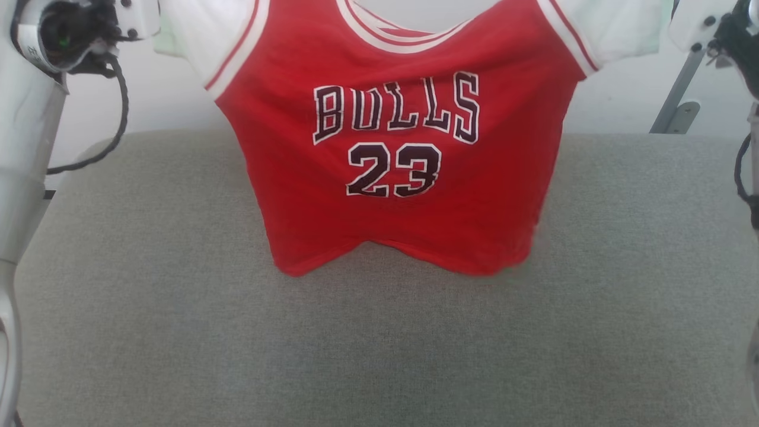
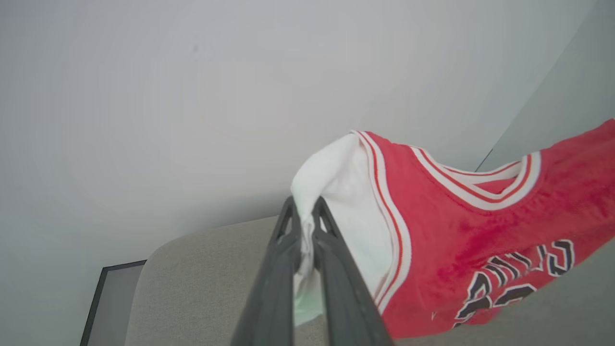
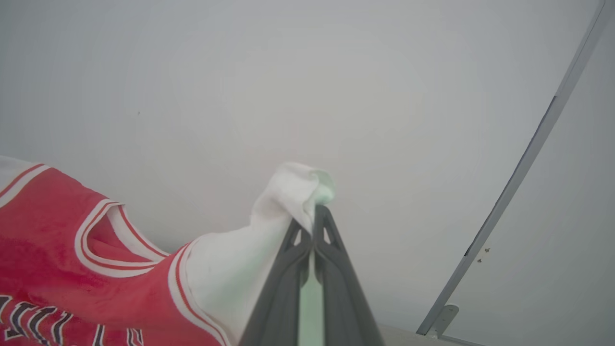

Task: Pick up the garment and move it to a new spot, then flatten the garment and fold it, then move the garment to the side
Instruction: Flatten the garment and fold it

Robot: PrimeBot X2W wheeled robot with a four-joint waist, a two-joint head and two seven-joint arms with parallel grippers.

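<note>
The garment (image 1: 391,196), a red jersey T-shirt with white sleeves and black "BULLS 23" lettering, hangs spread out by its two sleeves, front toward me. Its bottom hem hangs above the grey cushion (image 1: 178,308). In the left wrist view my left gripper (image 2: 304,204) is shut on one white sleeve (image 2: 346,192) of the garment (image 2: 480,230). In the right wrist view my right gripper (image 3: 313,211) is shut on the other white sleeve (image 3: 283,202) of the garment (image 3: 57,250). Both arms rise at the head view's left and right edges.
The grey fabric cushion fills the lower head view and ends against a pale wall (image 1: 166,95). A grey metal bracket (image 1: 676,101) leans at the back right. A black cable (image 1: 118,112) loops off my left arm.
</note>
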